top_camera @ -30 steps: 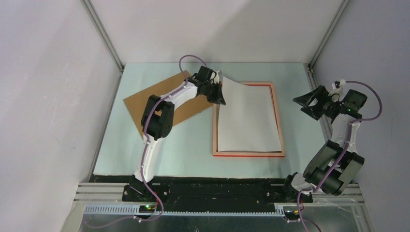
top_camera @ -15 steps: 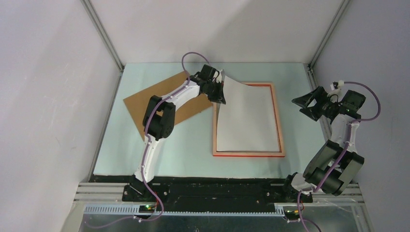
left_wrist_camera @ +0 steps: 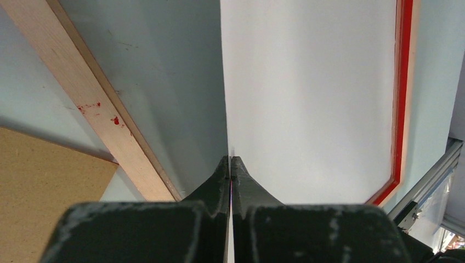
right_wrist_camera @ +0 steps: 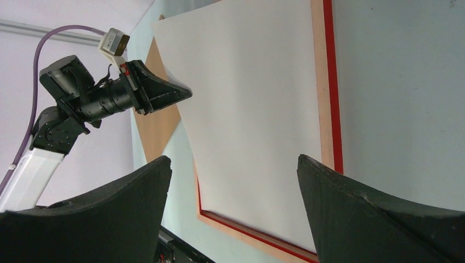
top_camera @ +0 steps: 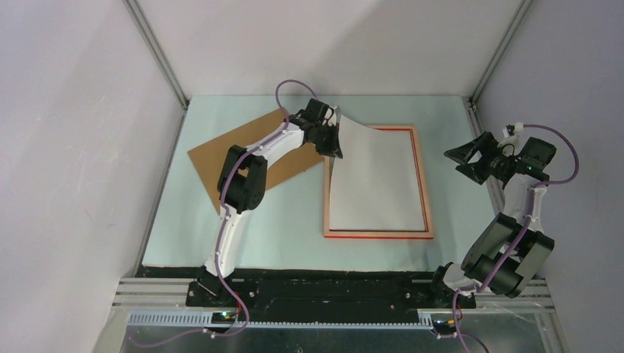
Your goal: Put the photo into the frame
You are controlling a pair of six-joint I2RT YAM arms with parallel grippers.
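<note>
The frame (top_camera: 424, 184) lay flat on the pale green tabletop (top_camera: 287, 220), right of centre, pale wood side up with red showing along its edges. The photo (top_camera: 379, 180) rested inside it with its blank white side up: its near and right edges sat down within the frame's opening, while its left edge bowed upward toward the far-left corner. There the left fingers (top_camera: 332, 143) were pressed tight together on the sheet's edge, holding that corner raised above the frame's far-left corner; the left wrist view showed the paper running straight out from between the closed tips. The right fingers (right_wrist_camera: 373, 219) were spread wide and held nothing, hovering off the frame's right side, well apart from it and aimed toward it. A plain brown backing board (top_camera: 221, 154) lay at an angle on the tabletop left of the frame, partly under the left arm.
</note>
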